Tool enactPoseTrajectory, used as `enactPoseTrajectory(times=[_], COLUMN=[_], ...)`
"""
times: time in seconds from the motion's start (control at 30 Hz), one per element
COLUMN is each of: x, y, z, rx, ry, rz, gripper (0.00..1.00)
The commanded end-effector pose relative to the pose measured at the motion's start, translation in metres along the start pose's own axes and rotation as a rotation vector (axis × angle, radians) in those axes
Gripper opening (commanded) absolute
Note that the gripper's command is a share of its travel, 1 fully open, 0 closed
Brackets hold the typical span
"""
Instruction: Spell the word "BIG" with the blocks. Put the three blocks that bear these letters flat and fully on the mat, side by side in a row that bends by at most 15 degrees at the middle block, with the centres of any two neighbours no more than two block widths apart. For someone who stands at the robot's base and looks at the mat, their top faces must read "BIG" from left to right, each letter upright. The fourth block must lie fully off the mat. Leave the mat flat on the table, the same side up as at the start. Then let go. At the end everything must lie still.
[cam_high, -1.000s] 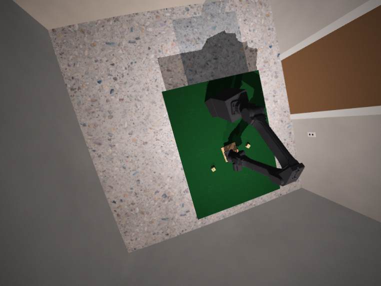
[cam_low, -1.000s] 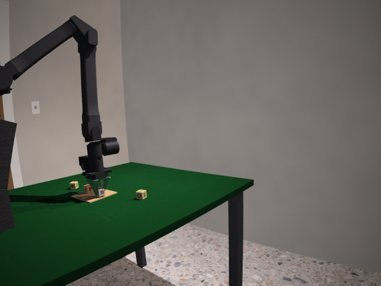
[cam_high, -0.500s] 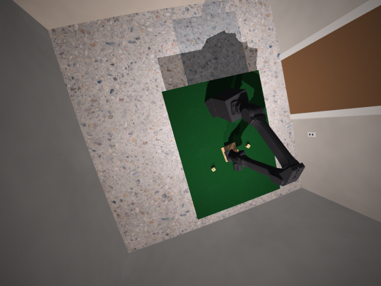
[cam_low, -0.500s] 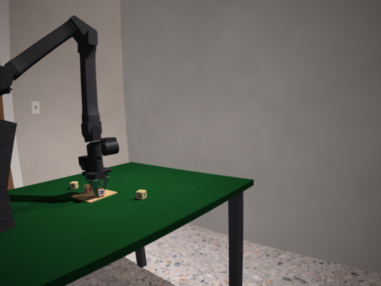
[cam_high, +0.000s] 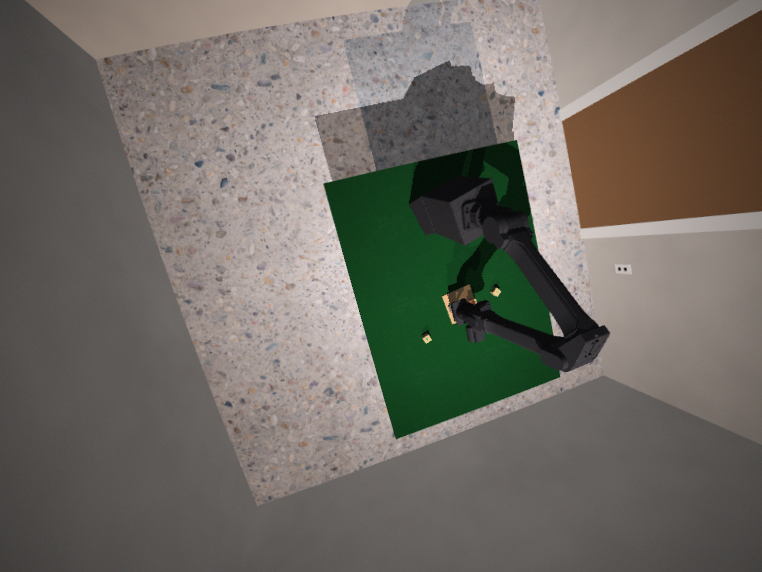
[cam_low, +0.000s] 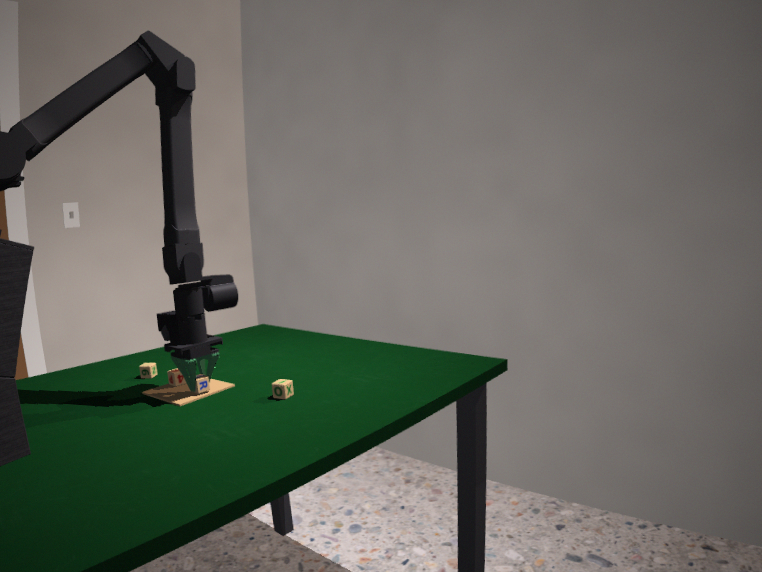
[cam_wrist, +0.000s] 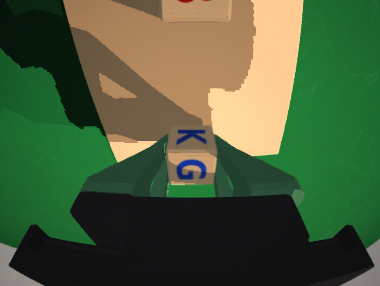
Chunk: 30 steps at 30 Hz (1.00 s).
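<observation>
Mat (cam_high: 448, 304) (cam_low: 166, 394) (cam_wrist: 265, 115) — red-lettered block (cam_high: 473, 301) (cam_low: 175, 376) (cam_wrist: 196, 12) on it, near the tool (cam_high: 459, 312) (cam_low: 200, 384) (cam_wrist: 191, 141).

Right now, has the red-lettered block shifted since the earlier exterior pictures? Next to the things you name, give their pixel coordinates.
No, the red-lettered block (cam_low: 175, 376) shows no visible shift: it sits at the same part of the mat (cam_low: 166, 395).
</observation>
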<state>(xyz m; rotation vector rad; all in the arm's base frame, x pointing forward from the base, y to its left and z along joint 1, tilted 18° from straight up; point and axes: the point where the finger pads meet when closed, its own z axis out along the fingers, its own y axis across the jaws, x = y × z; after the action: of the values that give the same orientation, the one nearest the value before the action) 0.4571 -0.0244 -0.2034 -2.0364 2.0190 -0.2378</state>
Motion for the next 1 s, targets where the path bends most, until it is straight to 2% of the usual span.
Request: enactPoseTrajectory(times=[0.0,0.97], x=[-0.0028,-0.0031], y=[0.0042,0.0087], z=[0.0045,0.0043], rx=[-0.005,-0.01], ry=[0.0,0.0], rz=[0.001,0.002], gripper=[0.27,0.27])
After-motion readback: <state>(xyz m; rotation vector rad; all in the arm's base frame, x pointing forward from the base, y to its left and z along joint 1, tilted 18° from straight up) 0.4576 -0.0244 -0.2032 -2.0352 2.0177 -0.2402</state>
